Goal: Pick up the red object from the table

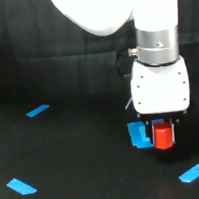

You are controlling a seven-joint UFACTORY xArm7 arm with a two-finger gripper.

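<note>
The step in hand looks like the grasp itself: the hand (161, 126) is down low over the table (84, 155), and the red object (163, 135) sits right under it, between dark fingers that reach down below the white housing. Whether those fingers are pinching the block or merely straddling it cannot be told from this view, nor whether the block rests on the table or is already a little off it, since the surface beneath is too dark to show a gap. If the grip is not yet made, the next move would call for closing squarely on the block's sides; if it is, a straight lift would do, taking care not to drag the blue tape (138, 134) that lies touching or just beside the block on the exterior view's left. The red object is a small, bright red-orange block with a flat top and slightly rounded edges, smooth and probably rigid. The table is matte black and flat, marked by other thin blue tape strips, one far back on the left (37, 110), one at the near left (21, 186) and one at the near right (192, 173). The arm is glossy white plastic with a brushed metal wrist ring (156, 44).
</note>
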